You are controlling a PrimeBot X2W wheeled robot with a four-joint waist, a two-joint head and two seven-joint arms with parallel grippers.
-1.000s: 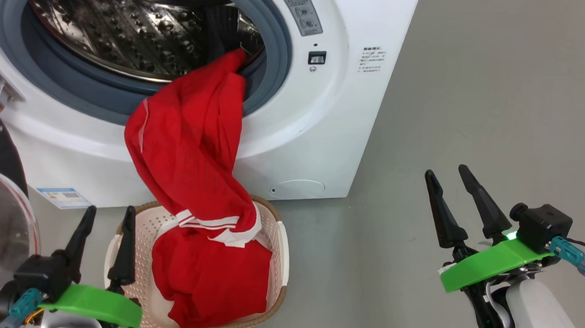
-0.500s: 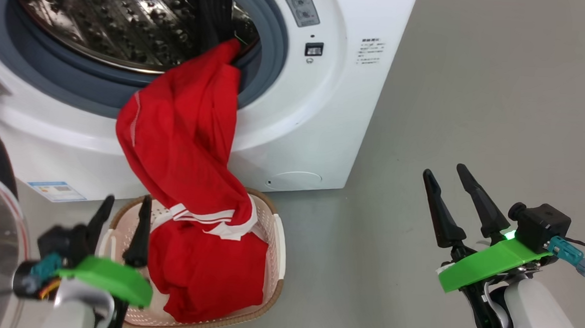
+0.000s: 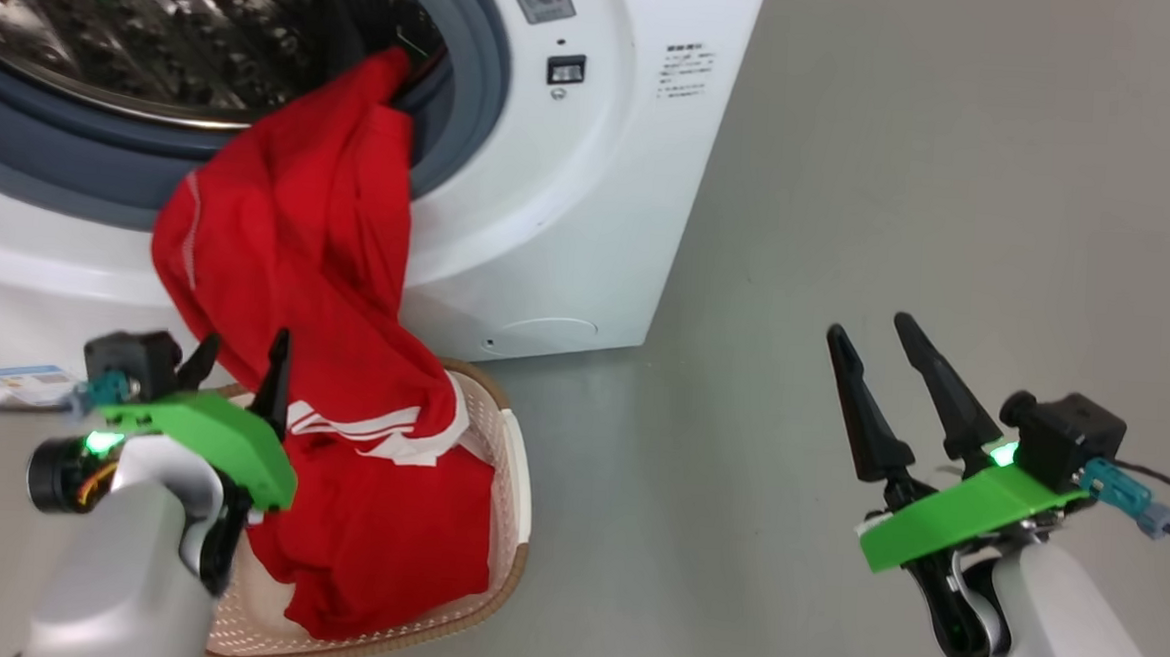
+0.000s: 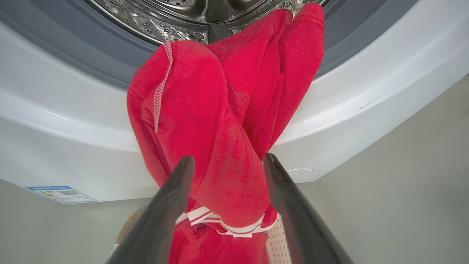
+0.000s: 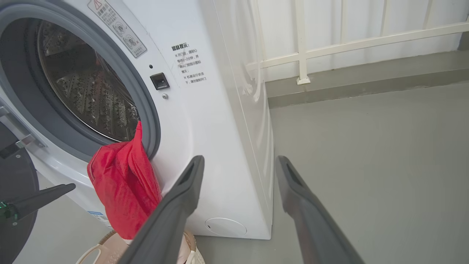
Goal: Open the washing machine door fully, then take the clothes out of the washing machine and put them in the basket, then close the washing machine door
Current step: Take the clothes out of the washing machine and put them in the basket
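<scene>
Though half out of the washing machine [image 3: 551,217], clothes [image 3: 299,253] just beyond the parted, empty left hand [image 3: 247,339]; right hand [image 3: 870,325] parted too.

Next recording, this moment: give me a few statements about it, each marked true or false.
1. The clothes hang from the washing machine opening down into the basket. True.
2. The right gripper grips the clothes. False: it is open and empty, above the floor.
3. The left gripper is open. True.
4. The basket is empty. False: part of the clothes lies in it.
</scene>
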